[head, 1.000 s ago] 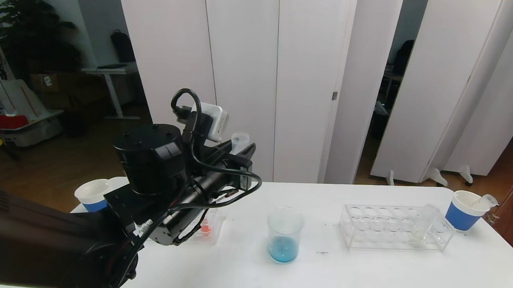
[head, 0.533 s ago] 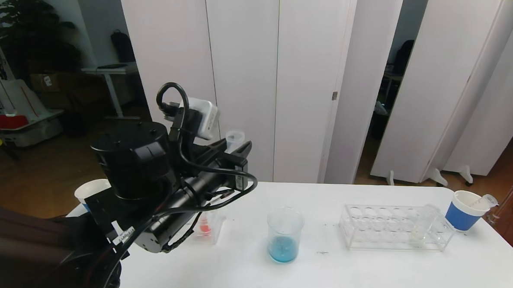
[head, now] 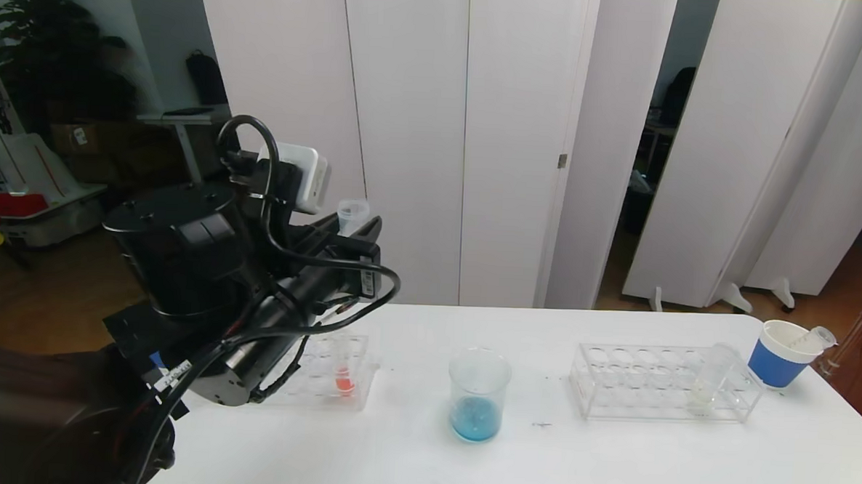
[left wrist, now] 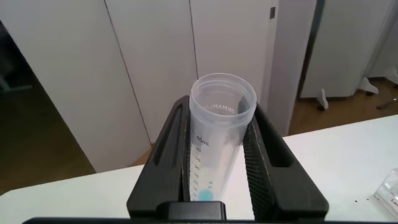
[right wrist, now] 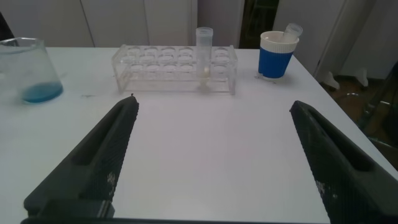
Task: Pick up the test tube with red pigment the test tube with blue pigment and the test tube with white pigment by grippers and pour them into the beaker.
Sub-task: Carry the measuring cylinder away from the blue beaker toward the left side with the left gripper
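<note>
My left gripper [head: 362,230] is raised above the table's left part, left of the beaker, and is shut on the test tube with blue pigment [head: 352,214]. In the left wrist view the gripper [left wrist: 221,111] clamps this tube [left wrist: 216,146], which is nearly empty with a blue trace at its bottom. The beaker [head: 477,394] stands mid-table with blue pigment in it; it also shows in the right wrist view [right wrist: 26,68]. The test tube with white pigment [head: 709,376] leans in the right rack [head: 650,386]. A red-pigment tube [head: 343,375] stands in the left rack [head: 316,382]. My right gripper [right wrist: 211,106] is open and empty over the table's near side.
A white cup with a blue band [head: 779,355] at the far right holds an empty tube [head: 816,336]. The table's right edge lies just beyond it. White partition panels stand behind the table.
My left arm has swung left and upward with the tube, away from the beaker, uncovering the left rack. The tube stays upright in the jaws.
</note>
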Controlling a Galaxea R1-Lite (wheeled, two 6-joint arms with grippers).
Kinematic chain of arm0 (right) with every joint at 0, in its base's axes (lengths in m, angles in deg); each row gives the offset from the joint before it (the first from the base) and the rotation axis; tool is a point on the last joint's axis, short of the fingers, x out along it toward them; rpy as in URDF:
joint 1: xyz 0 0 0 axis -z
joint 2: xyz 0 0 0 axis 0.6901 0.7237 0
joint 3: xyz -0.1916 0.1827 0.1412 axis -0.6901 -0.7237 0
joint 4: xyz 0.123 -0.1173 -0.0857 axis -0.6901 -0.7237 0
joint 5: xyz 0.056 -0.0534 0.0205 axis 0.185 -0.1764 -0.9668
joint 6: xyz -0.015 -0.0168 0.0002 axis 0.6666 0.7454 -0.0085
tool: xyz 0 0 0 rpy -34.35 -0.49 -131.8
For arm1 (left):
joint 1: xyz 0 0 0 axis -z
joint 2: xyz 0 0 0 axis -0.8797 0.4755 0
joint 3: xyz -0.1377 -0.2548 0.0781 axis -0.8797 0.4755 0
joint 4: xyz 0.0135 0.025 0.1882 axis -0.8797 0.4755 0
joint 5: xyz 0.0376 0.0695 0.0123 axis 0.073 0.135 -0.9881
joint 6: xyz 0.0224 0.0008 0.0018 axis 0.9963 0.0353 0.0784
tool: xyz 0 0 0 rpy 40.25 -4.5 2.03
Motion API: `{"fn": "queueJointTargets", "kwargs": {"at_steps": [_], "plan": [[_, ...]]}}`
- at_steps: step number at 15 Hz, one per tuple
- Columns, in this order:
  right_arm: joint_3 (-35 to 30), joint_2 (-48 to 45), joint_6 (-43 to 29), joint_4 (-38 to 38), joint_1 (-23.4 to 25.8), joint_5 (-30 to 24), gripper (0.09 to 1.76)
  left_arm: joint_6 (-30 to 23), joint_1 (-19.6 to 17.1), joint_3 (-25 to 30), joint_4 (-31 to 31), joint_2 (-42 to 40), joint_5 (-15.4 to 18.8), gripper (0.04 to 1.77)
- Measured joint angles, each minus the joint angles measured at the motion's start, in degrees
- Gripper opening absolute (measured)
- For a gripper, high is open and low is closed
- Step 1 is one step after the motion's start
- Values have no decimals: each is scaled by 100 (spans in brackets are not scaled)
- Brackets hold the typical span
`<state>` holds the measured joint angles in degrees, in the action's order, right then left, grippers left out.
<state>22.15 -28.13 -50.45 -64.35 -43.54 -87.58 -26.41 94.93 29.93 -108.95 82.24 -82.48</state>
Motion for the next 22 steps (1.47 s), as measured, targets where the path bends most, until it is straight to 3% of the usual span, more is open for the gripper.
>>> {"fn": "queueJointTargets", "kwargs": {"at_steps": [11, 17, 22], "plan": [[0, 0, 0, 0, 1, 0, 175, 625, -2453, -293, -356, -207, 27, 59], [0, 0, 0, -2, 0, -1, 175, 796, -3288, -461, -948, -48, 90, 59], [0, 0, -2, 0, 0, 0, 175, 907, -3706, -350, -1230, 344, 90, 59]]}}
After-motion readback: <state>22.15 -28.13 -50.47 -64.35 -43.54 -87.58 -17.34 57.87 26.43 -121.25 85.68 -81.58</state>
